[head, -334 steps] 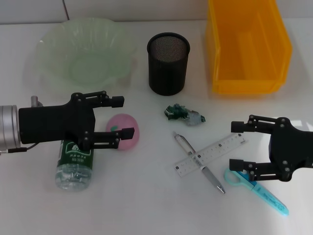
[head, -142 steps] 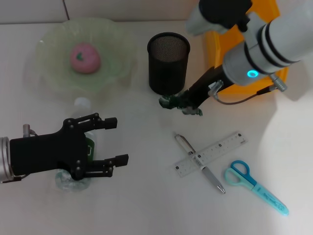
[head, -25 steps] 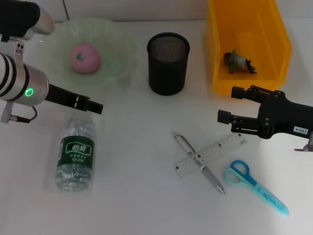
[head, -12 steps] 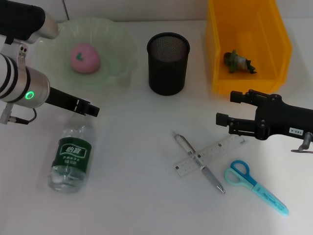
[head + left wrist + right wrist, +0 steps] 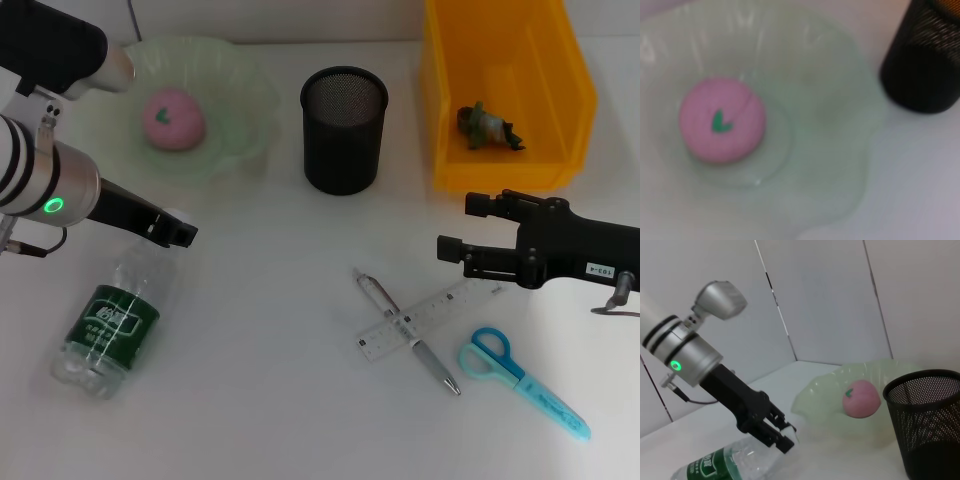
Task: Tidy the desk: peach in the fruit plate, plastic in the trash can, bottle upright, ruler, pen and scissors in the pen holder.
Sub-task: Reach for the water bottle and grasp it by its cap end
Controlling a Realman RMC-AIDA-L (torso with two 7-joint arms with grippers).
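Observation:
The clear bottle (image 5: 105,320) with a green label lies tilted at the front left, and my left gripper (image 5: 172,232) is shut on its cap end. The right wrist view shows the same grip, left gripper (image 5: 783,438) on the bottle (image 5: 725,464). The pink peach (image 5: 173,117) sits in the green fruit plate (image 5: 240,90). Crumpled plastic (image 5: 487,127) lies in the yellow trash can (image 5: 560,110). My right gripper (image 5: 462,226) hovers open just above the ruler (image 5: 430,318). The ruler lies across the pen (image 5: 408,332), with blue scissors (image 5: 520,380) beside them. The black mesh pen holder (image 5: 344,130) stands at centre back.
The left wrist view looks down on the peach (image 5: 722,119), the plate (image 5: 830,100) and the pen holder (image 5: 927,65). In the right wrist view the pen holder (image 5: 925,425) stands near the plate (image 5: 815,400) holding the peach (image 5: 862,398).
The bottle's base has swung toward the front left while the left gripper holds its cap end. The right gripper has shifted slightly left over the ruler.

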